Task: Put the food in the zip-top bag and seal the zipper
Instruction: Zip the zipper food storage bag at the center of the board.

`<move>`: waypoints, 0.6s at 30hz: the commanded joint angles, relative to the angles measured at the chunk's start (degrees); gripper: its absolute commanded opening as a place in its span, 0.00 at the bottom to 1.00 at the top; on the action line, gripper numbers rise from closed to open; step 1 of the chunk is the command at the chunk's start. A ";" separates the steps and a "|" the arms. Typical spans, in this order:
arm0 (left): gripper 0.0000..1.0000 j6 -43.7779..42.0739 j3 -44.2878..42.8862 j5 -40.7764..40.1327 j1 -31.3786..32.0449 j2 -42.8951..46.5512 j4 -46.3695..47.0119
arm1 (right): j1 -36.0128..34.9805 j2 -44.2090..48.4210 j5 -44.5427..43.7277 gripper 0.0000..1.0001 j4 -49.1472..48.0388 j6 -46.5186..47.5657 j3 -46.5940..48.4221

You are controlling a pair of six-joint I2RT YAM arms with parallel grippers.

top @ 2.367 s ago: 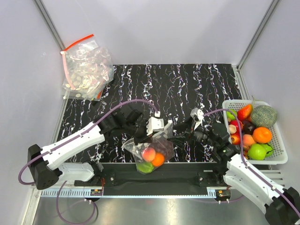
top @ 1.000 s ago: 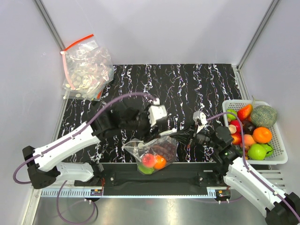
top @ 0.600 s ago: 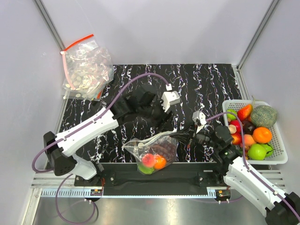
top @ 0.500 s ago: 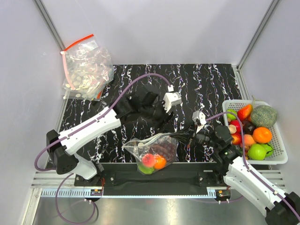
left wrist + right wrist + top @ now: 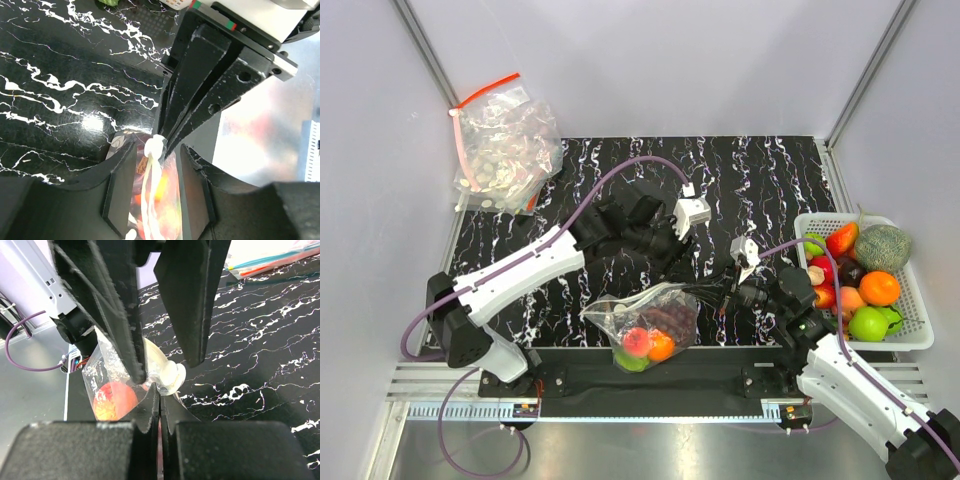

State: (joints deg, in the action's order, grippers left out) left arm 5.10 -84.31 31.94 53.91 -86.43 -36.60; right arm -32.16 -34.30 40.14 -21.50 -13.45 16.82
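Note:
The zip-top bag [image 5: 645, 322] lies at the near edge of the mat, holding the food [image 5: 642, 342]: a peach, an orange piece, something green and dark grapes. My right gripper [image 5: 712, 292] is shut on the bag's right end, with the plastic pinched between its fingertips [image 5: 160, 399] beside the peach [image 5: 115, 400]. My left gripper [image 5: 672, 272] hangs over that same end. Its fingers [image 5: 120, 195] stand apart on either side of the zipper [image 5: 151, 175], just behind the white end knob [image 5: 155, 146]. A gap shows on each side.
A white basket [image 5: 880, 343] of fruit stands at the right edge of the mat. A heap of spotted bags with a red strip [image 5: 505, 150] sits in the back left corner. Pale walls close in both sides and the back.
My left arm has lifted off the bag and swung right toward the right gripper, its jaws narrowing around the zipper. The bag has sagged lower. The right gripper has closed on the bag.

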 commanded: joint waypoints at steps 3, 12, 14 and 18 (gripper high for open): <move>0.30 1.14 -2.52 2.24 0.14 -0.84 2.41 | -0.27 0.64 1.08 0.00 -1.80 0.71 2.96; 0.18 0.79 -2.09 2.16 0.14 -0.23 1.44 | -0.27 1.26 0.38 0.00 -1.44 0.71 2.78; 0.17 0.08 -1.65 2.07 0.14 0.12 0.65 | -0.27 1.70 -0.06 0.00 -1.53 0.71 2.52; 0.13 -0.45 -1.47 2.07 0.23 0.04 -0.14 | -0.27 2.22 -0.85 0.00 -1.53 0.45 2.52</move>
State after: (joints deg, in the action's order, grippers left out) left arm 5.76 -84.31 32.84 53.91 -87.59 -36.36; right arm -32.16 -33.23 40.03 -20.38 -13.47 16.84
